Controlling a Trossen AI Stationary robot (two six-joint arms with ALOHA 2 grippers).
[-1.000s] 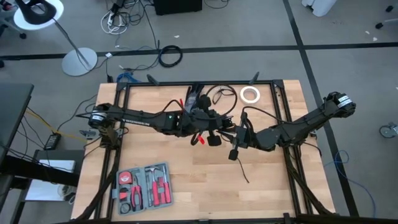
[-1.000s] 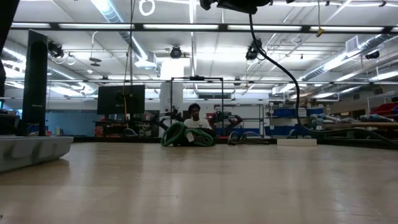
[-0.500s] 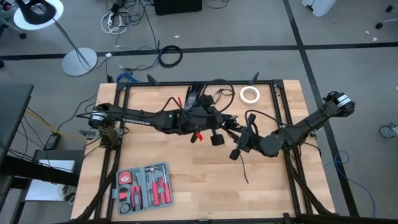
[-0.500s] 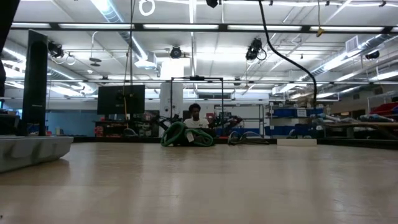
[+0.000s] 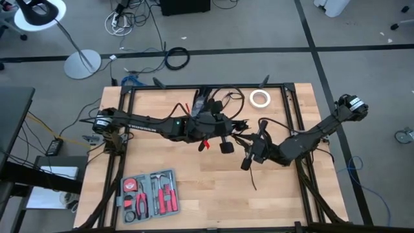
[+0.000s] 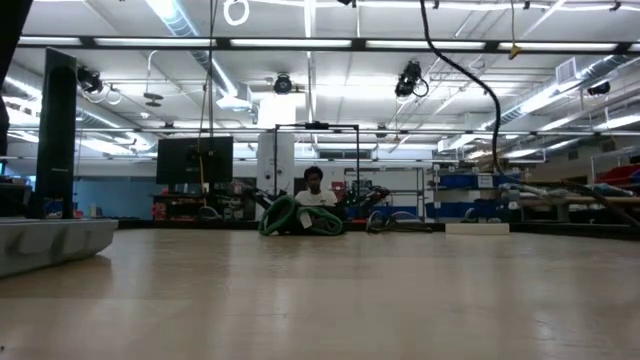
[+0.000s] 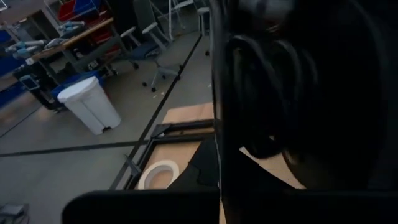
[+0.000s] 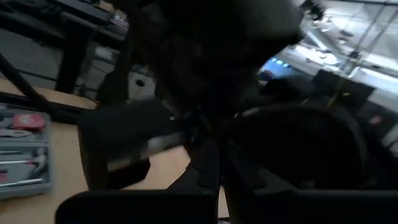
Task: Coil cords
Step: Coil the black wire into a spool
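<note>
A thin black cord is wound into a round bundle [image 7: 280, 93] that fills the right half of the left wrist view. It is held above the table's middle at my left gripper [image 5: 223, 141], which is shut on it. My right gripper [image 5: 250, 157] is just to the bundle's right, shut on the cord's loose run. The bundle also shows in the right wrist view [image 8: 298, 149]. A loose tail [image 5: 253, 178] trails toward the near edge. More black cord loops [image 5: 223, 97] lie at the far middle. In the low view a cord [image 6: 470, 70] hangs in an arc, and both grippers are above that picture. My left gripper holds the round bundle's windings [image 7: 249, 106], with several strands crossing between the fingers. The bundle is clear of the table. The bundle itself hides the fingertips. My right gripper is shut on the cord's loose run [image 8: 208, 165] beside the bundle. Dark parts hide the exact place of hold. The tail [image 5: 255, 184] hangs below it.
A white tape roll [image 5: 261, 98] lies at the far right of the table, also in the left wrist view [image 7: 163, 174]. An open tool case [image 5: 150, 194] sits at the near left. Black frame rails [image 5: 291, 103] edge the table. A person sits far off in the room [image 6: 313, 185].
Both grippers have risen with the cord and left the top of the low view. The hanging cord has swung toward the right of that view. My right gripper has shifted a little toward the table's right edge, and the cord loop above its forearm has moved with it.
</note>
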